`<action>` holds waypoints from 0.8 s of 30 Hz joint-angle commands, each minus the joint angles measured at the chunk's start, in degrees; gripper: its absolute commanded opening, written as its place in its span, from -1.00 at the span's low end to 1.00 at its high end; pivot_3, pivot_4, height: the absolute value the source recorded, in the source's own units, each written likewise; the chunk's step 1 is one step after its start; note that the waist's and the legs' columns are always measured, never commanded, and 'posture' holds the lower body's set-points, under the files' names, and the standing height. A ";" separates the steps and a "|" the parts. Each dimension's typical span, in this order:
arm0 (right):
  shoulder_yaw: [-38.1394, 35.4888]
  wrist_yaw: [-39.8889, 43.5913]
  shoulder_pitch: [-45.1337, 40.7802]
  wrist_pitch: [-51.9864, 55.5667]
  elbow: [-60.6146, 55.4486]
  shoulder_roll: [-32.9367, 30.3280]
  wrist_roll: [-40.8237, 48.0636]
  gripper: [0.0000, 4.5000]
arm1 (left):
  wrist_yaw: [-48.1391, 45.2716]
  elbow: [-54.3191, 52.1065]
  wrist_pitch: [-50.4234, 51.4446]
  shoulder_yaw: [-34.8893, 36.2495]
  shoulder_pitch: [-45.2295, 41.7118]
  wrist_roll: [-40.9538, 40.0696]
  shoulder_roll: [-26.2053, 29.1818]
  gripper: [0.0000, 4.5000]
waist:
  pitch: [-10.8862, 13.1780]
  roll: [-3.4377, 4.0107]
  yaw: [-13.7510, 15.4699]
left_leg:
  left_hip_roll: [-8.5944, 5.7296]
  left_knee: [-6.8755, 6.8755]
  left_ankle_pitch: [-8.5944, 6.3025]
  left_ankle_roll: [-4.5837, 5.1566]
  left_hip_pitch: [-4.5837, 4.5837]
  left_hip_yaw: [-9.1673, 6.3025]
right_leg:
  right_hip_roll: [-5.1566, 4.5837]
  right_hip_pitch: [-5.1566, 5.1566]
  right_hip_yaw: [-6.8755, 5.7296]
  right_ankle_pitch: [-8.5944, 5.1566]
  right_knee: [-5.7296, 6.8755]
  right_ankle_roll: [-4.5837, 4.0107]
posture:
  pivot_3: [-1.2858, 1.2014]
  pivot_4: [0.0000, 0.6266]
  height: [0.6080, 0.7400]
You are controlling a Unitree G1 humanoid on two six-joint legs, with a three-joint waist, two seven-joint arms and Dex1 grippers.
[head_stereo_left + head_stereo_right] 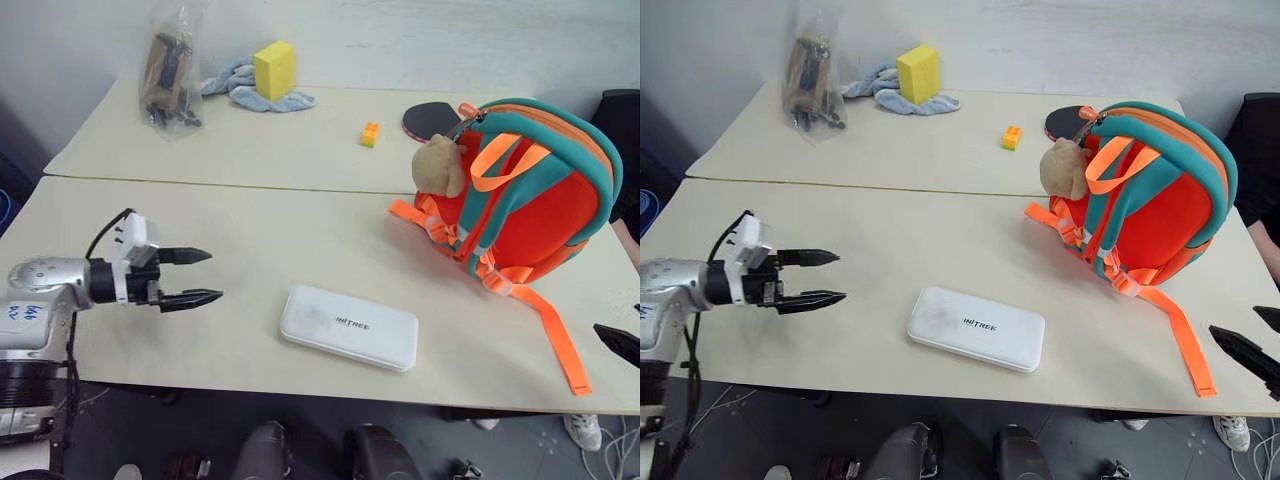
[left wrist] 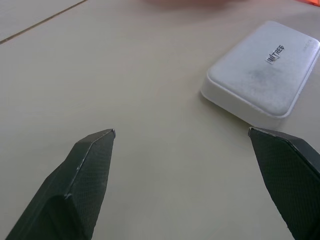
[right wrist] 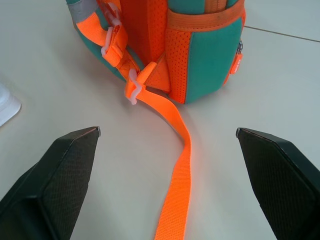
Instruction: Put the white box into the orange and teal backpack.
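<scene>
Nearest, the white box [image 1: 348,327] lies flat, untouched, well left of the orange and teal backpack [image 1: 522,190]. Both left gripper [image 1: 191,277] and right gripper [image 3: 167,134] hang spread and empty; everything remains.

White box [image 1: 349,327] with dark lettering; orange and teal backpack [image 1: 530,190]; yellow sponge block [image 1: 274,69]; black fingers [image 1: 190,298].

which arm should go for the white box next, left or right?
Left, probably. The left gripper is open, pointing at the white box across bare table. The right gripper, also open, faces the orange and teal backpack and its loose strap.
</scene>
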 commanded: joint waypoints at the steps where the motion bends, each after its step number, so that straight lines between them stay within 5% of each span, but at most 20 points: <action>1: -0.63 -0.60 -0.66 0.29 -0.51 -0.94 0.59 0.98 | -0.11 -1.94 0.57 1.20 -1.25 -1.25 0.88 1.00 | 0.00 0.00 -0.06 | 0.00 0.00 0.00 0.00 0.00 0.00 | 0.00 -0.01 0.00 0.00 0.00 0.00 | 0.03 -0.52 1.00; 21: 2.97 -2.93 0.02 0.04 -7.60 0.12 -1.79 0.98 | 1.05 -2.40 0.85 -2.50 -2.61 1.82 1.15 1.00 | 0.00 0.00 0.00 | 0.00 0.01 0.01 -0.01 0.00 0.01 | 0.01 -0.01 0.01 0.00 0.04 0.00 | 0.03 -0.52 1.00; 24: 6.26 -2.09 1.08 0.01 -14.91 0.45 -0.60 0.71 | -1.79 -3.12 -0.12 -3.99 -2.21 1.51 1.34 0.91 | 0.00 0.00 0.01 | 0.00 0.01 0.01 -0.02 0.01 0.01 | 0.01 -0.01 0.01 0.00 0.06 0.00 | 0.03 -0.52 1.00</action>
